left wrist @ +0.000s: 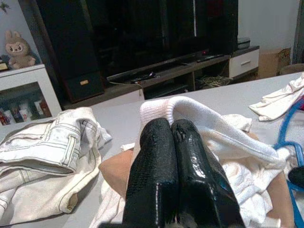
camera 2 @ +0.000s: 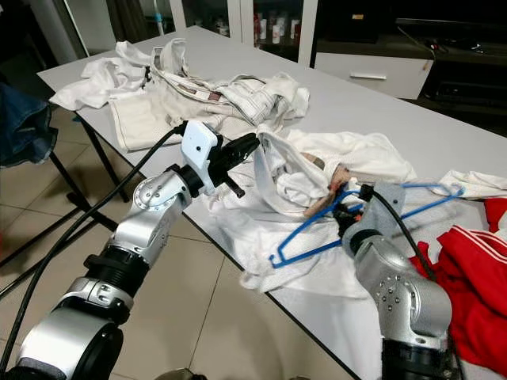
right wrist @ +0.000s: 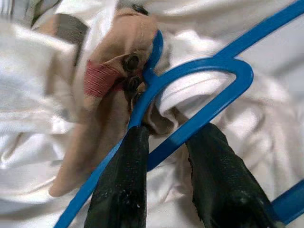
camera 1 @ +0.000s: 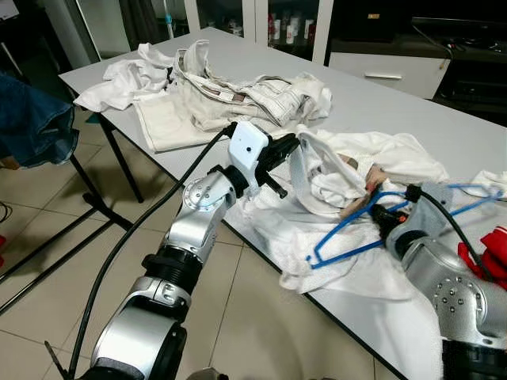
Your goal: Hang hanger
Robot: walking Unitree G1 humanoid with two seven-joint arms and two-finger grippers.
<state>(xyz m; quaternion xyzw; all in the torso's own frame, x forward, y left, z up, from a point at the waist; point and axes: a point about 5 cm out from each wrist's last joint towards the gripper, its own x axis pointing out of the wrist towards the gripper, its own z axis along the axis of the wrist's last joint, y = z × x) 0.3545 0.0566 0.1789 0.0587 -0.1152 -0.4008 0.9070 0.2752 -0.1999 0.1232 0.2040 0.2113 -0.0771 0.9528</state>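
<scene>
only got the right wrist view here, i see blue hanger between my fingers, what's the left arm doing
Observer: The left gripper is pinched shut on the collar of the white garment, holding it raised off the table.
Operator: where's the hanger pointing
Observer: The blue hanger lies on the garment, its far end toward the table's near edge.
Operator: anything else near my right side
Observer: A red garment lies on the table just right of the right gripper.
</scene>
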